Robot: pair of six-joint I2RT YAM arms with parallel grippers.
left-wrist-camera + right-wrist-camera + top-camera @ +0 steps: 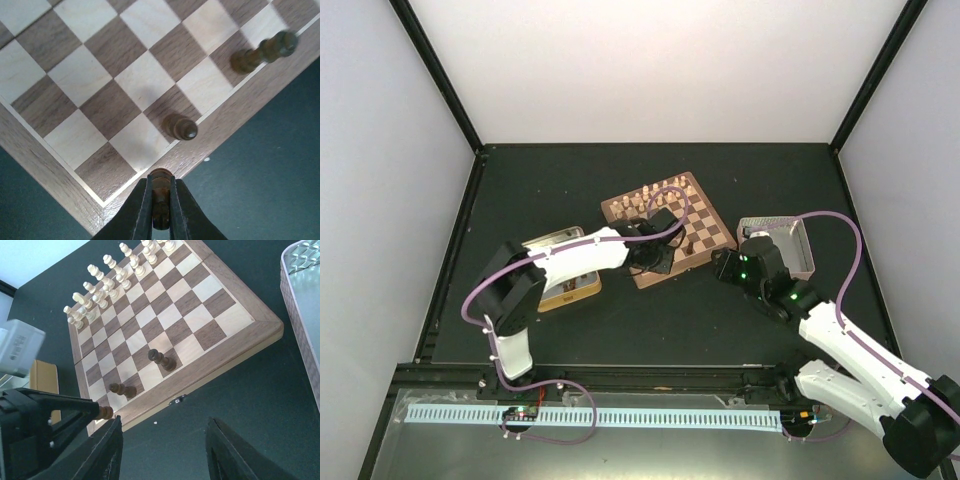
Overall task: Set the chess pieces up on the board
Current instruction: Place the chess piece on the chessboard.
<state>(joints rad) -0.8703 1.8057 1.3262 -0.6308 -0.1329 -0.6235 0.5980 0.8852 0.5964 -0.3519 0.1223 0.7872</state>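
Board [692, 205]: it lies turned at a slant in the middle of the dark table [570, 190], in front of both arms.
Left arm: the upper link rises from the base to a dark elbow. From there the white forearm stretches to the right as far as the near corner of the board, and the wrist is bent so the fingers point down.
Left gripper [160, 186]: the jaws are almost fully closed, with only the held chessman [160, 179] between the two black fingers.
Held chessman: dark brown, clamped by its body, with its base out past the fingertips. It hangs over the brown rim of the board, just outside the corner square. Whether it touches the rim I cannot tell.
Dark chessmen on the board [162, 360]: there are two, both on dark squares in the row next to that same rim. One is near the held chessman, the other further along the edge.
Pale chessmen [107, 282]: they stand in two rows on the far side of the board.
Right arm: the white forearm goes up and to the left toward the right corner of the board. The wrist stops short of the board, beside the pink tin [782, 243].
Right gripper [167, 440]: the fingers are wide apart with nothing between them. It is above the table, just off the near edge of the board.
Yellow tin [570, 285]: left of the board, partly under the left forearm.
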